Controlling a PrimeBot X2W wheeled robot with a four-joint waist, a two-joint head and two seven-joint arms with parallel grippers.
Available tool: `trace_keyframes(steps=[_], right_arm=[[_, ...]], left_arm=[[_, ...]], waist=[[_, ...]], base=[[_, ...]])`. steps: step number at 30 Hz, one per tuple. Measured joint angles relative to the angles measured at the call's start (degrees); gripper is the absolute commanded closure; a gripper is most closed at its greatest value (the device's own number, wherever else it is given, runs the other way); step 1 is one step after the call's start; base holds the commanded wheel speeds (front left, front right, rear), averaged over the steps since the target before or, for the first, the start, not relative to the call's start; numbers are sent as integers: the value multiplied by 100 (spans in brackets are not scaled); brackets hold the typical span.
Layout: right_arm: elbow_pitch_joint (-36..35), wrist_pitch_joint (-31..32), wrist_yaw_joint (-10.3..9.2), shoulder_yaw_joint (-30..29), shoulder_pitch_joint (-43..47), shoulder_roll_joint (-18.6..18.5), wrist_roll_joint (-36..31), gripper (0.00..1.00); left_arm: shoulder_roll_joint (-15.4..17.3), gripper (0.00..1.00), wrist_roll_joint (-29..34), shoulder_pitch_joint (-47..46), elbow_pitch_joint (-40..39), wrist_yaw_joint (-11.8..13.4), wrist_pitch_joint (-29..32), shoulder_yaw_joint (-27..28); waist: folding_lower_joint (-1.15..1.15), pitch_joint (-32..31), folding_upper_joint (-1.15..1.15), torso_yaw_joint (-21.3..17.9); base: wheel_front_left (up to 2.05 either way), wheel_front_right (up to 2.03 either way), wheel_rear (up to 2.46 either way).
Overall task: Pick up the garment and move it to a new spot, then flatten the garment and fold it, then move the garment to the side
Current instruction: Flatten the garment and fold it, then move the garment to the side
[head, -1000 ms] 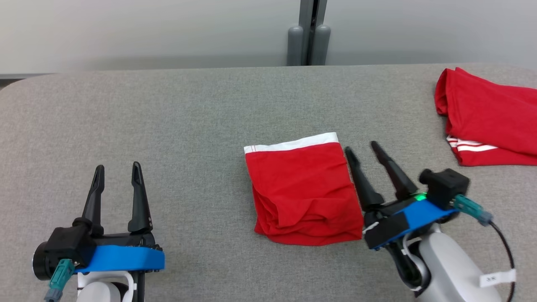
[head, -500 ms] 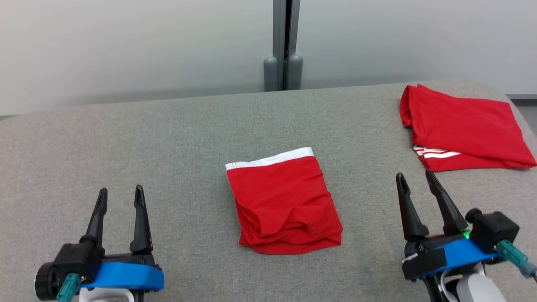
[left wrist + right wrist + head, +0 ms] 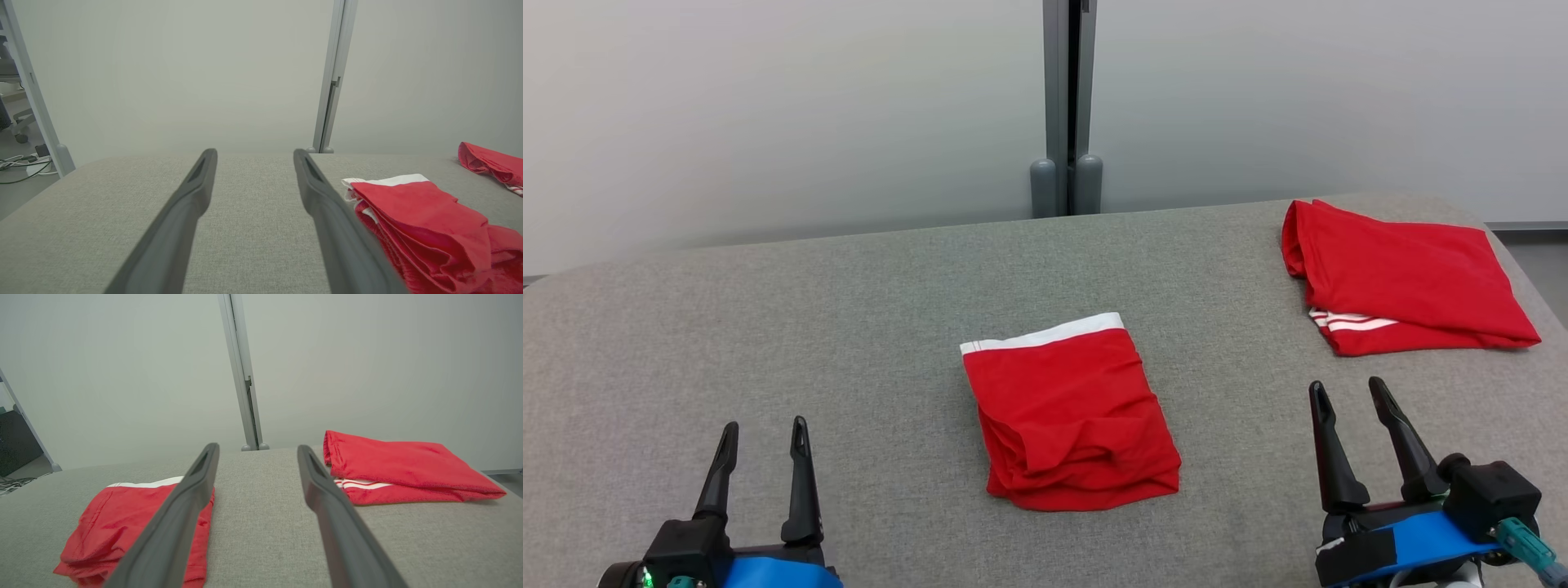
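Note:
The garment (image 3: pixel 1070 416) is a folded red piece with a white waistband along its far edge, lying on the middle of the grey table (image 3: pixel 768 327). My left gripper (image 3: pixel 765 429) stands open at the lower left, well apart from it. At the lower right my right gripper (image 3: pixel 1347 388) is open too, a clear gap away from the cloth's right edge. The left wrist view has the garment (image 3: pixel 425 220) to the right of the open left gripper (image 3: pixel 254 154). In the right wrist view the garment (image 3: pixel 118 526) lies left of the open right gripper (image 3: pixel 257 448). Nothing is held.
A second folded red garment with white stripes (image 3: pixel 1401 278) (image 3: pixel 400 467) lies at the table's back right corner, also seen ahead and to the right of the right fingers. A grey partition post (image 3: pixel 1066 106) and a pale wall stand behind the table.
My right gripper has drawn back from the garment's right edge toward the lower right, still open. The head camera has tilted up, shifting the whole view. The garment has not moved.

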Motion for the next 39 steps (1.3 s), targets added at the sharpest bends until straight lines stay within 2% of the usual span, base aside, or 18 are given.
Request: trace_keyframes(steps=[12, 39], right_arm=[[18, 0, 0, -146, 2, 58, -220, 0], [222, 0, 0, -70, 5, 82, -226, 0]], left_arm=[[1, 0, 62, 88, -16, 8, 0, 8], [1, 0, 68, 59, 55, -42, 0, 14]], waist=[[1, -43, 0, 128], [0, 1, 1, 203]], base=[[0, 0, 0], [0, 0, 0]])
